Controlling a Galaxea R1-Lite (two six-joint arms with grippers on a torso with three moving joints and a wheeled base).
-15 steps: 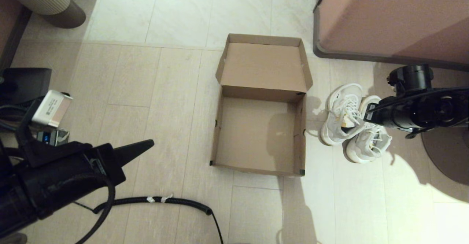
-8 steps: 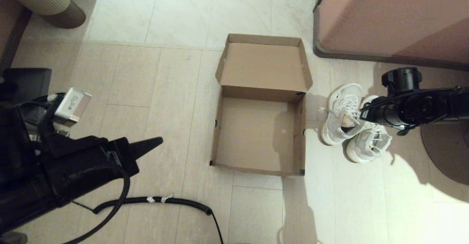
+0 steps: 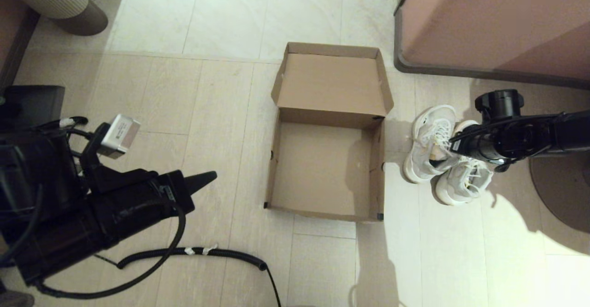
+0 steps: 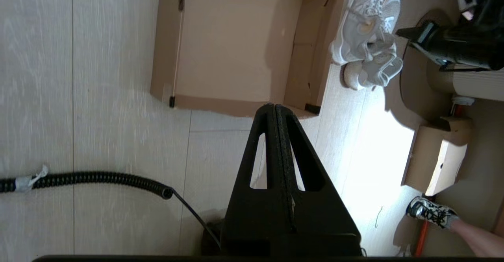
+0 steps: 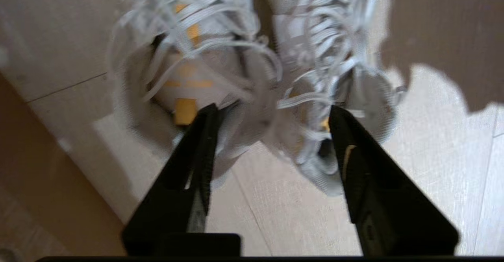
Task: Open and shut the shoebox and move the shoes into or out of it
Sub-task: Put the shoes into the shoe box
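shoebox (image 3: 322, 168): I see plain brown cardboard, lid flapped back, nothing inside, standing on the floor.
shoes (image 3: 442, 155): white lace-up pair (yellowish insoles), just right of the box.
right gripper (image 5: 271, 112): fingers spread over both heels, gripping nothing.
left gripper (image 4: 275, 110): fingers pressed together, well left of the box.

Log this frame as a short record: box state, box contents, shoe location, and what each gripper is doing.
shoebox: on the floor, lid flap open
box contents: empty
shoes: pair side by side on the floor, beside the box on the robot's right
right gripper: open, fingers at the heel ends of the shoes, nothing held
left gripper: shut, empty, on the box's left, apart from it
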